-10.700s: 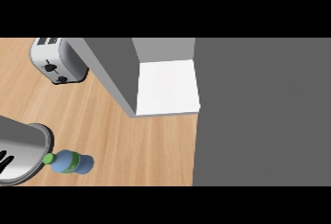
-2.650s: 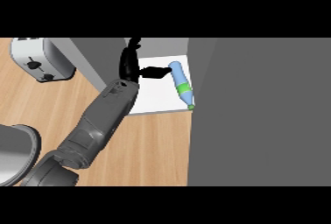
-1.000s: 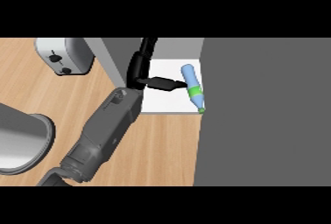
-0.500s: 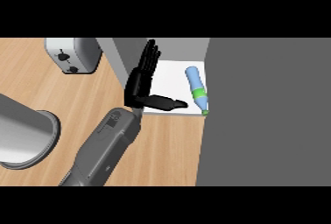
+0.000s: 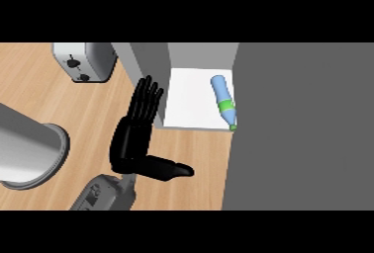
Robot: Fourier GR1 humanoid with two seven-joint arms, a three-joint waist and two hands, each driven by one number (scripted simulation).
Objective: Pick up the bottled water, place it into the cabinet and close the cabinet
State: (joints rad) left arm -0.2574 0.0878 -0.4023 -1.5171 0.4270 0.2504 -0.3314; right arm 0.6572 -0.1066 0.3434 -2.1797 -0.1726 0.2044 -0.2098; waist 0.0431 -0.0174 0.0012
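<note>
- Since half a second ago, our left hand (image 5: 135,133) has drawn back from the cabinet (image 5: 150,62), fingers straight and together, thumb out, holding nothing.
- We see the bottled water (image 5: 223,101) lying on the cabinet's white shelf (image 5: 188,99).

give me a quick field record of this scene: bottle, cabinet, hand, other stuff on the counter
bottle: bottled water lying on its side on the white cabinet floor, cap toward the front edge
cabinet: cabinet open, bottle inside near its right side
robot hand: left hand open, fingers straight, pointing at the cabinet's left wall, holding nothing
right hand: not in view
toaster: toaster at the counter's back left
pot: grey pot at the left edge
</note>
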